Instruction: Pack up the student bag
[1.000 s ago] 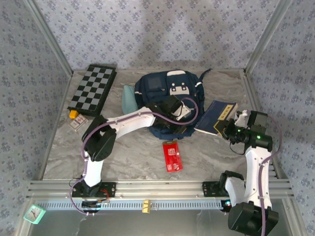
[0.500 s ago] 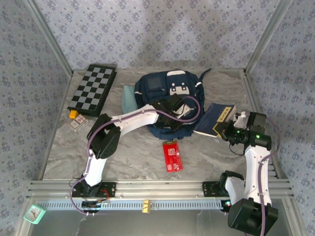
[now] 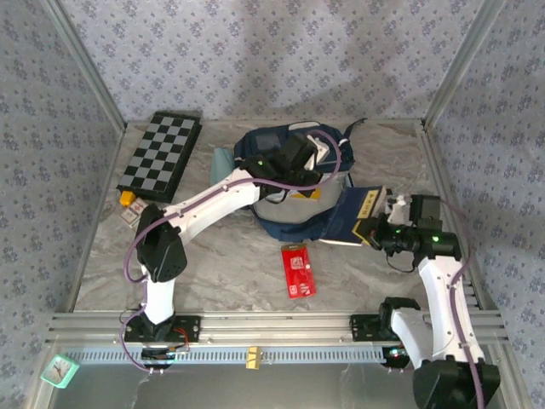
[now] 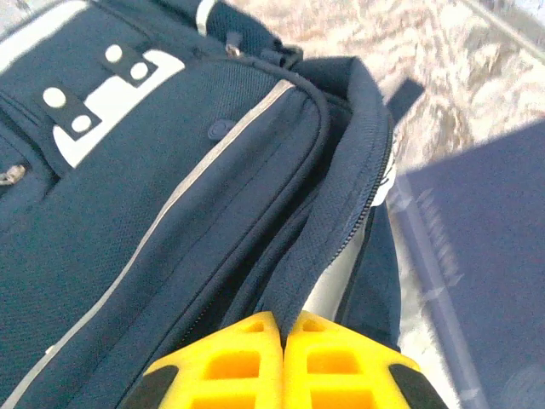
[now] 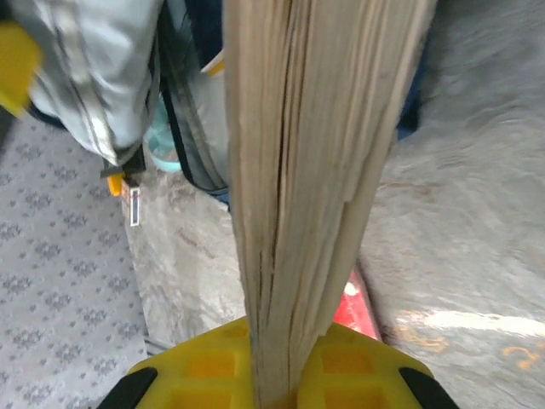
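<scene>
— Where's the bag?
— Mid-worktop, toward the back wall, pockets facing up. Its mouth gapes toward the front, with pale lining showing.
— The left jaws?
— Pressed together, pinching the zip edge of the bag's opening. The left arm reaches over from the near left.
— And the right jaws?
— Clamped on a navy book, one finger on each cover, with the page edges toward the wrist camera. The book's far end is at the bag's mouth, but I can't tell if it's inside.
— What's around them?
— A red card lies flat in front of the bag, apart from it. A teal thing touches the bag's left side. A chessboard sits at the back left.
</scene>
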You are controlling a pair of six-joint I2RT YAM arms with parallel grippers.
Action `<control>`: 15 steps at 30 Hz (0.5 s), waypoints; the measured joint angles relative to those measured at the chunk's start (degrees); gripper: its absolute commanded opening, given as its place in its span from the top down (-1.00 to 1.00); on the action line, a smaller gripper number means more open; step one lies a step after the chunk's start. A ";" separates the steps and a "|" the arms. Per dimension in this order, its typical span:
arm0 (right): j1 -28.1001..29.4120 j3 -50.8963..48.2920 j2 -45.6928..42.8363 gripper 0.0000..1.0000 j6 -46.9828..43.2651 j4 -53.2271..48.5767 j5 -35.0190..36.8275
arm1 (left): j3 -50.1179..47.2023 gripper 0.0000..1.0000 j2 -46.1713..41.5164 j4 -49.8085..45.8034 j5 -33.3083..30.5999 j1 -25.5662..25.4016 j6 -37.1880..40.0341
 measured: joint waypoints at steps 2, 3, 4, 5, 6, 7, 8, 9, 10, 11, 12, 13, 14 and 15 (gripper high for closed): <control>5.22 -0.74 2.64 1.00 2.08 4.44 0.15 | 1.38 1.00 0.00 0.24 -1.22 0.00 -0.26; 7.50 -0.98 4.20 1.00 3.02 6.88 0.24 | 1.75 1.00 0.00 0.39 -1.86 0.00 -0.48; 9.79 -1.07 6.08 1.00 3.85 9.57 0.37 | 2.08 1.00 0.00 0.61 -2.58 -0.04 -0.87; 11.69 -1.07 8.02 1.00 4.66 12.28 0.44 | 2.19 1.00 0.00 0.81 -3.32 -0.04 -1.27; 13.00 -1.07 9.66 1.00 5.16 14.75 0.57 | 2.32 1.00 0.00 0.85 -3.78 -0.07 -1.55; 14.32 -1.07 11.69 1.00 5.86 17.77 0.81 | 2.38 1.00 0.00 0.96 -4.37 -0.07 -1.92; 15.30 -1.07 13.68 1.00 6.45 20.61 1.05 | 2.40 1.00 0.00 1.03 -4.76 -0.07 -2.08; 16.13 -1.05 15.87 1.00 6.99 23.56 1.07 | 2.43 1.00 0.00 1.22 -5.11 -0.07 -2.21; 16.79 -1.03 18.05 1.00 7.43 26.32 1.22 | 2.45 1.00 0.00 1.46 -5.42 -0.07 -2.38; 17.40 -0.76 20.55 1.00 7.65 28.83 1.49 | 2.56 1.00 0.00 1.66 -5.64 -0.11 -2.51; 17.84 -0.39 22.88 1.00 7.89 30.93 1.90 | 2.86 1.00 0.00 1.64 -5.81 -0.11 -2.56; 18.18 0.15 25.35 1.00 8.09 32.96 2.54 | 3.32 1.00 0.02 1.64 -5.90 -0.11 -2.56; 18.43 0.81 27.87 1.00 8.33 35.19 3.06 | 3.98 1.00 0.00 1.55 -6.10 -0.11 -2.56; 18.51 1.40 29.92 0.99 8.57 36.89 3.41 | 4.61 1.00 0.00 1.55 -6.27 -0.11 -2.56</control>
